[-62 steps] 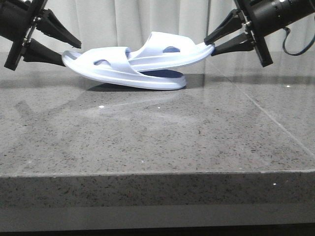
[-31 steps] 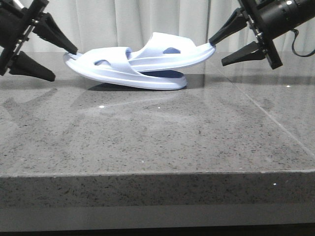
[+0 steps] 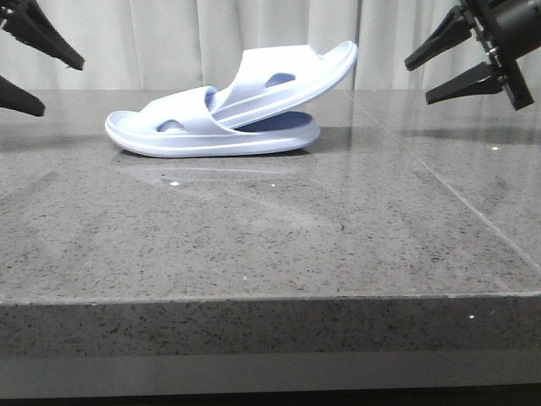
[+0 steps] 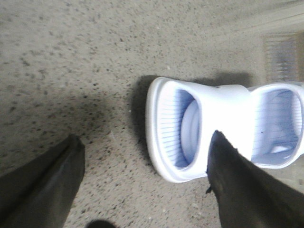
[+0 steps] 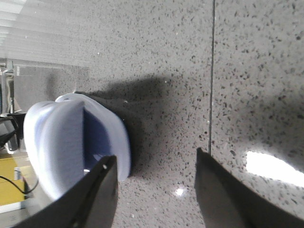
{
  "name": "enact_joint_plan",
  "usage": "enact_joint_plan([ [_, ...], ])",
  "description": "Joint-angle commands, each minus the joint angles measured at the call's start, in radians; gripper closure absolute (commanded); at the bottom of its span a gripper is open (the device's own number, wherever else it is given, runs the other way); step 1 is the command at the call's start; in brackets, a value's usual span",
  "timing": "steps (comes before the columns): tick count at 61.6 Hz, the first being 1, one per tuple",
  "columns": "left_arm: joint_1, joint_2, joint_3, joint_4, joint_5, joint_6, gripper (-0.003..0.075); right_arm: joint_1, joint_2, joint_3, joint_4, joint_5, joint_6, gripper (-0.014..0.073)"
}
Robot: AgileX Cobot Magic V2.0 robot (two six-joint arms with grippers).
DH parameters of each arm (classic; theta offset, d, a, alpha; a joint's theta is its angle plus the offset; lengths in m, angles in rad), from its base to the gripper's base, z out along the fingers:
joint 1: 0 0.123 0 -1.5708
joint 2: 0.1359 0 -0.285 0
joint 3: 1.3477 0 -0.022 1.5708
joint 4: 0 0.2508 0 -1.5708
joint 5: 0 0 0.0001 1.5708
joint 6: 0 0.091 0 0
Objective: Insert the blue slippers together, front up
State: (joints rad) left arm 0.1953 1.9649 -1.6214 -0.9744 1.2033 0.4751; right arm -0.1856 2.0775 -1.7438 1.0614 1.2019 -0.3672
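Observation:
The two pale blue slippers (image 3: 228, 118) rest nested on the grey stone table (image 3: 254, 228). The lower one (image 3: 169, 135) lies flat. The upper one (image 3: 296, 72) is pushed under its strap and tilts up to the right. My left gripper (image 3: 38, 80) is open and empty, raised at the far left, apart from the pair. My right gripper (image 3: 418, 80) is open and empty at the far right, also apart. The left wrist view shows the slippers (image 4: 223, 128) beyond the open fingers (image 4: 47, 180). The right wrist view shows the slipper end (image 5: 76, 142) beside one finger (image 5: 95, 199).
A pale curtain (image 3: 169, 42) hangs behind the table. A seam (image 3: 439, 186) runs across the table top on the right. The table's front edge (image 3: 254, 296) is near the camera.
Both grippers opened, let go of the slippers and drew back up and outward. The slipper pair settled flat on the table, with the upper one's end tilted higher.

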Motion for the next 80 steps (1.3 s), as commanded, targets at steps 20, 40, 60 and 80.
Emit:
enact_joint_plan([
  [20,0.008,-0.186,-0.025,0.061,0.052,0.079,0.0584,-0.001,-0.264,-0.030,-0.297,-0.029,-0.060,0.0326],
  [40,0.006,-0.329,0.016,0.097,0.026,0.112,0.0741,0.063,-0.426,-0.003,-0.315,-0.045,-0.159,0.0701],
  [60,-0.060,-0.664,0.337,0.265,-0.372,0.123,0.0741,0.176,-0.655,0.215,-0.490,-0.254,-0.155,0.0701],
  [80,-0.185,-0.969,0.674,0.337,-0.731,0.122,0.0741,0.227,-0.984,0.661,-0.577,-0.687,-0.156,0.0701],
])
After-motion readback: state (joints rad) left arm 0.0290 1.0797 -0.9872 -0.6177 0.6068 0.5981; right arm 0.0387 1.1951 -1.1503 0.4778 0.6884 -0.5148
